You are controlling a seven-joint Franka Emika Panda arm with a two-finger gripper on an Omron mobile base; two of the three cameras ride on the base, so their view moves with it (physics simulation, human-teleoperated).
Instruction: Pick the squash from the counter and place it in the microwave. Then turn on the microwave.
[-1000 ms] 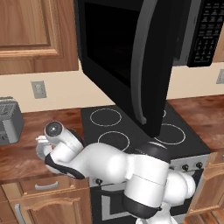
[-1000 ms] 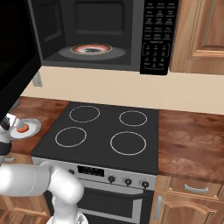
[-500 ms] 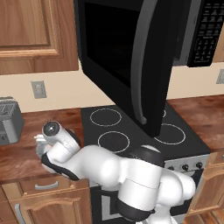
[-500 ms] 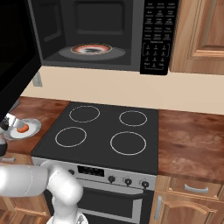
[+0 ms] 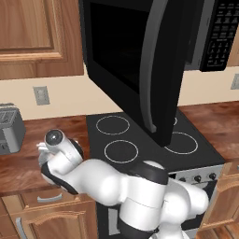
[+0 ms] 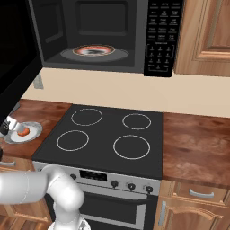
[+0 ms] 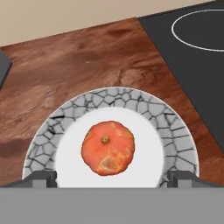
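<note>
A: Where is the squash (image 7: 108, 148) sitting?

B: It is lying in the white middle of a round plate (image 7: 175, 131) with a grey crackle rim, stem spot facing up. From the right base camera it is showing as a small orange lump (image 6: 24, 132) on that plate (image 6: 33, 133).

A: And the plate?

B: It is resting on the reddish-brown counter (image 7: 83, 61), just beside the left edge of the black stovetop (image 6: 108, 139), which is showing four white rings.

A: What is the gripper (image 7: 111, 178) doing?

B: It is hanging directly over the squash with its jaws standing wide apart, one dark fingertip (image 7: 41, 178) showing at each side of the plate, gripping nothing and touching nothing.

A: Is the microwave (image 6: 108, 36) looking ready?

B: Its door (image 5: 135, 70) is swinging wide open over the stove, curved grey handle facing out. Inside, a round turntable (image 6: 95, 50) is lying on the floor of the cavity, and the keypad (image 6: 162, 38) is sitting at the right.

A: Anything else around?

B: A small grey toaster (image 5: 10, 128) is standing on the counter at the far left, below a wall outlet (image 5: 42, 95).
</note>
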